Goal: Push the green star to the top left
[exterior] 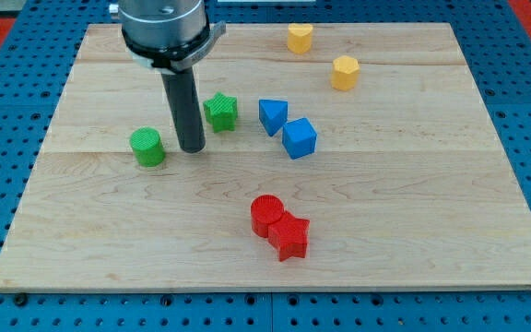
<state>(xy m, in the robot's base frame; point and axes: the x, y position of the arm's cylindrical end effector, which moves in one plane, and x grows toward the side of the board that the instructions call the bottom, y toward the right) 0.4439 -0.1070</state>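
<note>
- Camera view shows my tip (192, 148) planted on the pale wooden worktop (413, 240), sitting between two green plastic blocks. There's no hand on this rig at all, just the straight dark rod, so nothing opens or closes and nothing is being held.
- Just to the view's right of the tip, slightly higher up, is the green star-shaped block (220, 112). Looks near, maybe touching the rod's side, I can't tell for sure.
- On the view's left of the tip is the green cylinder block (147, 147), close but apart.
- Further right: a blue wedge-like block (272, 115) and a blue cube (299, 138), touching or nearly so.
- Lower middle: a red cylinder (266, 214) pressed against a red star-ish block (290, 236).
- Up top right: two yellow blocks (300, 37) and (345, 72), well apart from the action.
- Handling guess: the star looks light, rigid and slidey on wood, and its points will likely make it spin if shoved off-centre. I'd get round to its lower-right side and push through the middle, up-left.
</note>
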